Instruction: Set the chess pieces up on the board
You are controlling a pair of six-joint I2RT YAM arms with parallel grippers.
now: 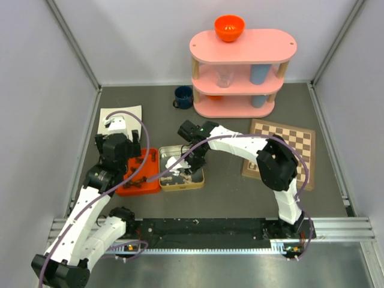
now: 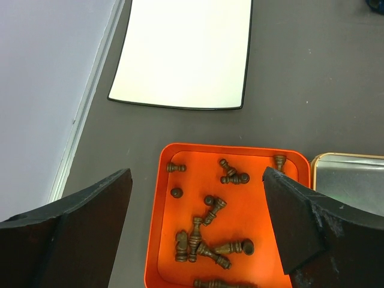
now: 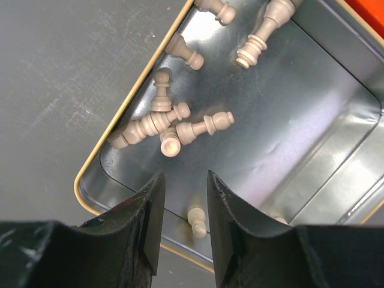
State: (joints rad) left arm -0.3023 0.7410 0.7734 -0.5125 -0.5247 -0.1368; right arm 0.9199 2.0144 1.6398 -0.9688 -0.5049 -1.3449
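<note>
Your left gripper (image 2: 197,174) hangs wide open above the orange tray (image 2: 165,222); dark chess pieces (image 2: 233,246) lie scattered inside, and a white mat (image 2: 186,51) lies beyond.

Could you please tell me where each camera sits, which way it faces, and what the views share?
Top external: above and behind the bases, looking down on the table; the left arm, right arm, board, orange tray and tin show.
Left wrist: over the orange tray of dark pieces, facing down; wide-spread left fingers frame it.
Right wrist: close above the tin of pale pieces, facing down; right fingers stand close together.
Shared: the tin shows in all three.
</note>
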